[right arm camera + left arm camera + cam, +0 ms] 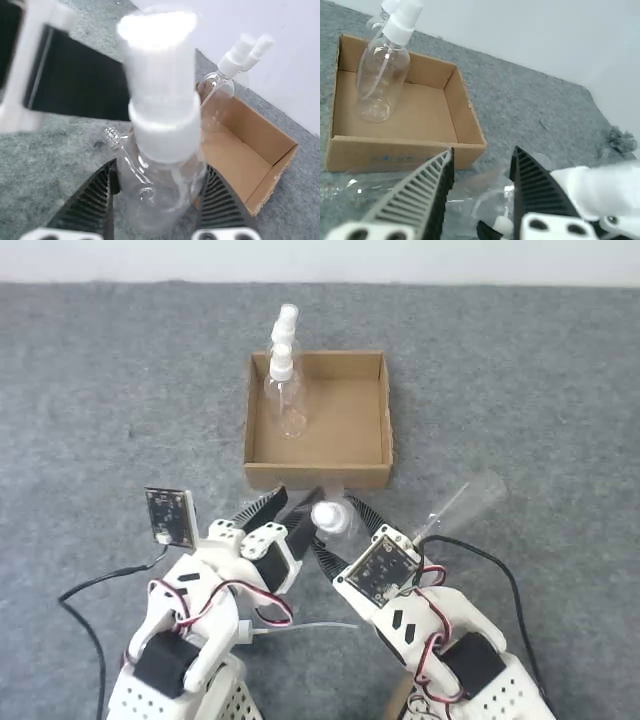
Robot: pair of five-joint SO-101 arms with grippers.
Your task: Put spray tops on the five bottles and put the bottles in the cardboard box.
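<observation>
Right hand (pixel 161 172) grips an upright capped bottle (pixel 160 145) just short of the cardboard box (pixel 318 476). Left hand (pixel 484 151) is open beside it. Two capped bottles (pixel 285 390) stand inside the box.

The left arm (pixel 190 625) and the right arm (pixel 445 635) each consist of white shells around black servo blocks, with black ribbed jaws, a dark circuit board (pixel 170 517) on the wrist, twisted red, white and black wire bundles (pixel 205 598), and a trailing black cable (pixel 82 612).
</observation>
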